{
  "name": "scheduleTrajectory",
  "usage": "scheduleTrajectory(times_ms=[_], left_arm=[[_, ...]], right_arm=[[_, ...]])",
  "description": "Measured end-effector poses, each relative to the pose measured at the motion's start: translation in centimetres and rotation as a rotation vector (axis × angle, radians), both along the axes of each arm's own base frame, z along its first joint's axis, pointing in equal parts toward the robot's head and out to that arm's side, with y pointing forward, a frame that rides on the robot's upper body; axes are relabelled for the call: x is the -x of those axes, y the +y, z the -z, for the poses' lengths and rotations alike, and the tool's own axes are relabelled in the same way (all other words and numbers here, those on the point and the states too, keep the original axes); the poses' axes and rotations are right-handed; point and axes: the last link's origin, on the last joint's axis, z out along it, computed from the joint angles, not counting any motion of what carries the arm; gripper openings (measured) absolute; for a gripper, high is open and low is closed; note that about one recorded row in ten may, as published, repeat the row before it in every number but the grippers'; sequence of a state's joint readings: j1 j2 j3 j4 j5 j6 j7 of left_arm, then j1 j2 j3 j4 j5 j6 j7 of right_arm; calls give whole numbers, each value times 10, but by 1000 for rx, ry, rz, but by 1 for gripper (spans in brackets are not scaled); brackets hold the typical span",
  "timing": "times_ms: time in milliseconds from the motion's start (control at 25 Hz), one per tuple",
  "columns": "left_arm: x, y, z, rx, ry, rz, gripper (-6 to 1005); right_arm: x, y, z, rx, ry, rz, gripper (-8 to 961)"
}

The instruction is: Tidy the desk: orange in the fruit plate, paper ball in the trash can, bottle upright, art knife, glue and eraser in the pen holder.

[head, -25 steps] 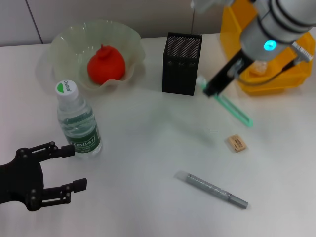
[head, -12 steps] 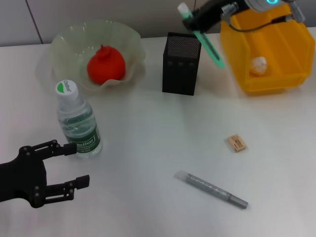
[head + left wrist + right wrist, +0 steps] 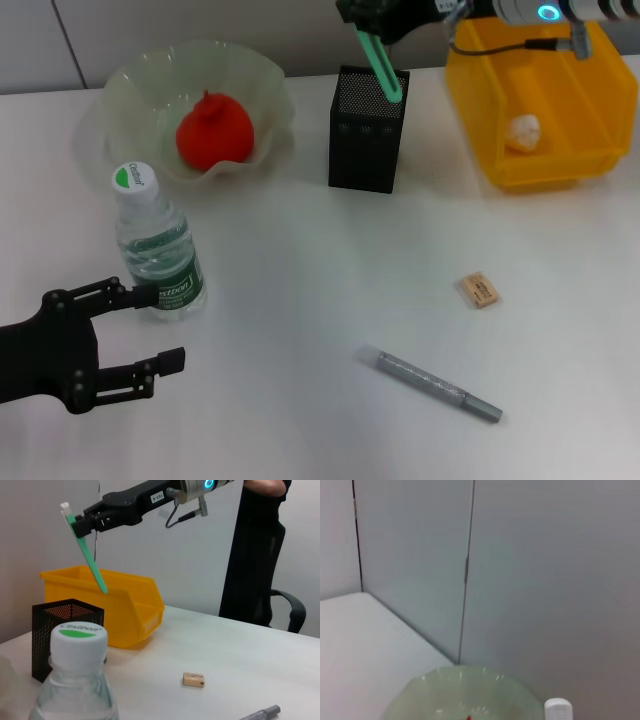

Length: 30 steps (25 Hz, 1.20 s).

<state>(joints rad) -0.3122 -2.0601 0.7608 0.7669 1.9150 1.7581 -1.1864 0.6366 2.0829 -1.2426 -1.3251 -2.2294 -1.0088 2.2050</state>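
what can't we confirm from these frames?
- Green art knife tip versus pen holder: the head view overlaps them, and the left wrist view does not settle the depth.
- Right gripper: cut by the head view's top edge.
- Fruit plate contents: cropped in the right wrist view.

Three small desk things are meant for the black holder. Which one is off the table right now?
The green art knife, gripped by the right pincer and tilted above the pen holder. The eraser and the grey glue stick lie on the table.

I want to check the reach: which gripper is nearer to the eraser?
Probably the right. The right gripper holds the green art knife above the pen holder, behind the eraser; the left gripper waits beside the bottle.
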Motion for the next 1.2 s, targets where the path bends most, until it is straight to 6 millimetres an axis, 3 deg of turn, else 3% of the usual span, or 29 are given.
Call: scheduleTrajectory(times_ms=[480,880,1200], left_arm=[[-1,4,4,4,-8,-13,802],[-1,4,4,13,-15,-32,802],[-2,6,5,13,-13,-37,802]], right_arm=[[-32,-10,2,-80,138,-205,197],[-69,-4,13,-148,212,-217,201],[-83,-7,23,-164,229,-221,204]])
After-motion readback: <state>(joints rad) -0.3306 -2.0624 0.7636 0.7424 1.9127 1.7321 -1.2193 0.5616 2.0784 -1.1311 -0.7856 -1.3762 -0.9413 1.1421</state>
